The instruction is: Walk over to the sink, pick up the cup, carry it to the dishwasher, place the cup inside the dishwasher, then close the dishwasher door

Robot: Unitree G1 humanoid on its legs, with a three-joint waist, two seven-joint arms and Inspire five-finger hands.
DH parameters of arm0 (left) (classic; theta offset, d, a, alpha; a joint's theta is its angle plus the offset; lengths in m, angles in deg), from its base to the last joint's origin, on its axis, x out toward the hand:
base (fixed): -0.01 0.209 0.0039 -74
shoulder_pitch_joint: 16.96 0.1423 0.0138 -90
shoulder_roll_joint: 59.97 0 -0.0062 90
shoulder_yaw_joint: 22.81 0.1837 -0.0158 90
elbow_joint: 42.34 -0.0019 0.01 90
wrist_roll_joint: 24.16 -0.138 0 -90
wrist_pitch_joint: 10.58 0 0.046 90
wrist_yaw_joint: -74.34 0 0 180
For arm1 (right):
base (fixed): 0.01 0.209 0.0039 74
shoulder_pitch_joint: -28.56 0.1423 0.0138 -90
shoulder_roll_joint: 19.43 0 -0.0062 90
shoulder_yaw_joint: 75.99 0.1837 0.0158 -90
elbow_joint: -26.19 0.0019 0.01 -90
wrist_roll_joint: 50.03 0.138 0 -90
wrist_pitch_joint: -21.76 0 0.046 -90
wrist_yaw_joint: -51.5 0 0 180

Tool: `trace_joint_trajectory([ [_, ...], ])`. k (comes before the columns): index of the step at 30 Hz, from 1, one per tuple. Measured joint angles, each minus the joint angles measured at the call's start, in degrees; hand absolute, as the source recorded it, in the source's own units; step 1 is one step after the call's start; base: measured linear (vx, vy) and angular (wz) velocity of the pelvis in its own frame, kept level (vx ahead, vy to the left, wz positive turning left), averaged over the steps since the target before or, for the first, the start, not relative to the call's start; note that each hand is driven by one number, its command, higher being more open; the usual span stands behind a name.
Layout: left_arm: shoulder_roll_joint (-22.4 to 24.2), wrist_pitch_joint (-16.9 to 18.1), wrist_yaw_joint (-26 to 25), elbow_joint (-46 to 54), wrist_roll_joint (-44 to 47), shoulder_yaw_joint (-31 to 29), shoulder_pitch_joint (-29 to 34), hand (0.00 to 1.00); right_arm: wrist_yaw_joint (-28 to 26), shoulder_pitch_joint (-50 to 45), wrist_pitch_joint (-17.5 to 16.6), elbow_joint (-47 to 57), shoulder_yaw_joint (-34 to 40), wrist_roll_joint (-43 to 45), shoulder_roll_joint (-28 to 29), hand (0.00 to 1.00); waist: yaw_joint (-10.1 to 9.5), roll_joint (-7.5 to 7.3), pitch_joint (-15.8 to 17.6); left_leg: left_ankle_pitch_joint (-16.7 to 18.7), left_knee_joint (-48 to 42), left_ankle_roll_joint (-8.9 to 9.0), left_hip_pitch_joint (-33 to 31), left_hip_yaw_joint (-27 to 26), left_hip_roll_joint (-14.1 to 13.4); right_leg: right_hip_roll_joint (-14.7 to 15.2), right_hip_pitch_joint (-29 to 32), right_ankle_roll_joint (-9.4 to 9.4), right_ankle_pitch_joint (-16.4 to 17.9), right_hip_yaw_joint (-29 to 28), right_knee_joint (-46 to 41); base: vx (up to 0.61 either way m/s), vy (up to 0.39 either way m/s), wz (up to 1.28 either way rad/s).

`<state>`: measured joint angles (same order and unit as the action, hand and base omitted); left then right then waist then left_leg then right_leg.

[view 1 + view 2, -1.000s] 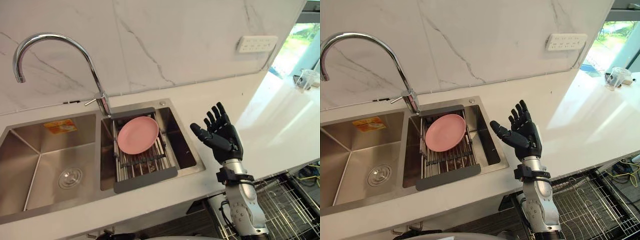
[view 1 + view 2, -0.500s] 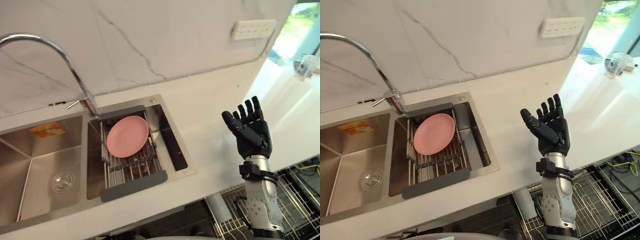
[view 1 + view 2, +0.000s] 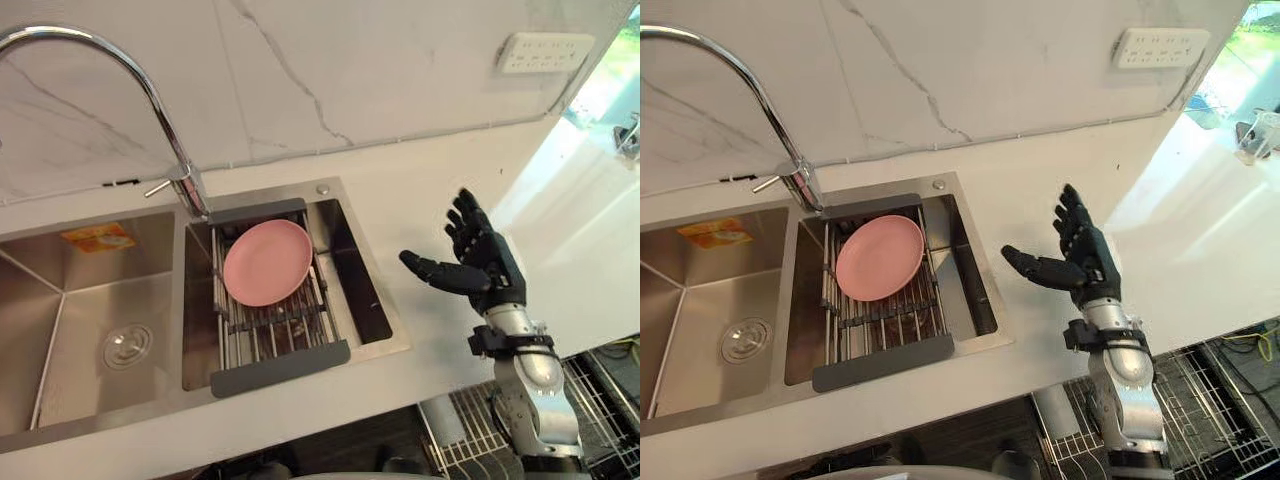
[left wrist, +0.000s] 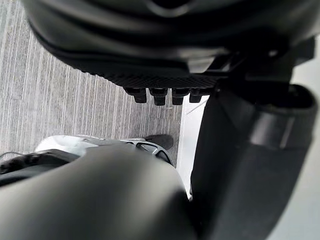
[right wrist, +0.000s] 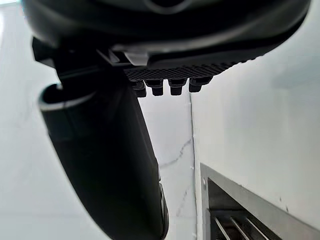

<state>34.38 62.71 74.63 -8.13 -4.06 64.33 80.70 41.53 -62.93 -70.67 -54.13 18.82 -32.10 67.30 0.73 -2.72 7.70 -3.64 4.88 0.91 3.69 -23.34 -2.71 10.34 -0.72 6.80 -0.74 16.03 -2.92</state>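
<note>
The right hand (image 3: 485, 270) hovers above the white countertop (image 3: 420, 200). Its fingers are straight and spread and its thumb juts toward the sink (image 3: 40, 330); it holds nothing. On its thumb side, a pink plate (image 3: 267, 262) lies on the drying rack (image 3: 285, 330) in the nearer basin. What looks like a clear cup (image 3: 1257, 135) stands on the countertop, well apart behind the hand's back. The left hand (image 4: 165, 60) hangs over the grey floor (image 4: 75, 110), fingers relaxed and empty.
</note>
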Motion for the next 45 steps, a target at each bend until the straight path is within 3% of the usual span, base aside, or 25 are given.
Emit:
trace_joint_trajectory([
  [11,0.0,-0.5,-0.4,0.5,-2.0,-2.3,0.0,1.00,-8.0,4.9,8.1,1.8,-9.3,-4.9,-5.5,1.00,-1.57,-1.78,-0.3,0.0,0.0,-0.16,0.3,2.2,0.0,0.3,-1.8,-0.05,0.0,3.6,-0.5,0.00,0.002,0.10],
  [26,-0.8,-1.9,-0.2,0.7,-2.0,-3.6,0.1,1.00,-9.6,14.6,8.4,-6.2,-22.1,-16.3,-5.5,1.00,-4.07,-3.67,-1.5,-0.6,0.4,-0.37,1.0,4.2,0.2,1.6,-1.8,-1.81,1.1,7.9,-5.1,-0.02,0.007,0.07],
  [30,-0.8,-1.8,-0.1,0.8,-2.0,-3.6,0.0,1.00,-7.5,15.3,8.4,-9.3,-22.8,-21.7,-5.5,1.00,-4.41,-3.68,-1.5,-1.1,0.4,-0.57,0.5,5.4,0.1,1.7,-1.8,-2.80,1.9,9.6,-5.8,-0.02,-0.026,0.14],
  [45,-0.9,-1.9,-0.1,1.6,-2.1,-4.5,0.0,1.00,0.5,17.0,4.5,-11.4,-22.8,-34.6,-7.8,1.00,-4.86,-4.48,-1.3,-2.2,0.5,-0.14,-0.3,5.7,-0.3,1.3,-1.4,-2.08,2.5,10.3,-5.4,0.00,-0.013,0.01],
])
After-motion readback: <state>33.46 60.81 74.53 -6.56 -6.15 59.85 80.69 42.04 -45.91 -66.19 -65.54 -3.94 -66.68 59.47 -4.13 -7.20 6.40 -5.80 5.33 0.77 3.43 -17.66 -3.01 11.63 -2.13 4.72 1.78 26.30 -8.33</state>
